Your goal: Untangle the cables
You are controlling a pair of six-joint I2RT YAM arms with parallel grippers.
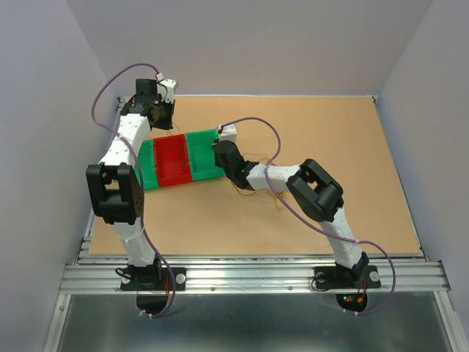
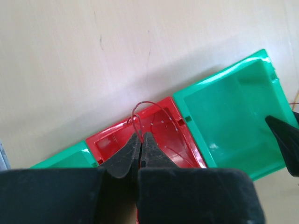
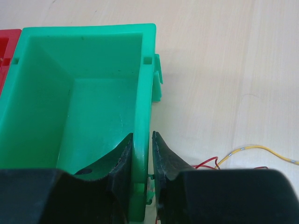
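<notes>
My left gripper [image 2: 140,136] is shut on a thin red wire [image 2: 145,104] that loops up from between its fingertips, above the red bin [image 2: 164,125]. From above, this gripper [image 1: 161,116] hangs over the far end of the bins. My right gripper [image 3: 141,137] is shut on the right wall of a green bin [image 3: 145,93], one finger inside and one outside. More of the cables, a yellow strand [image 3: 254,148] and a red one [image 3: 205,164], lie on the table just right of it. In the top view these thin cables [image 1: 254,192] lie partly hidden under the right arm.
Three bins stand in a row on the brown table: green [image 1: 146,170], red [image 1: 173,163] and green [image 1: 204,155]. Neither green bin [image 2: 233,112] has any wire in it. White walls close in the table on the left, back and right.
</notes>
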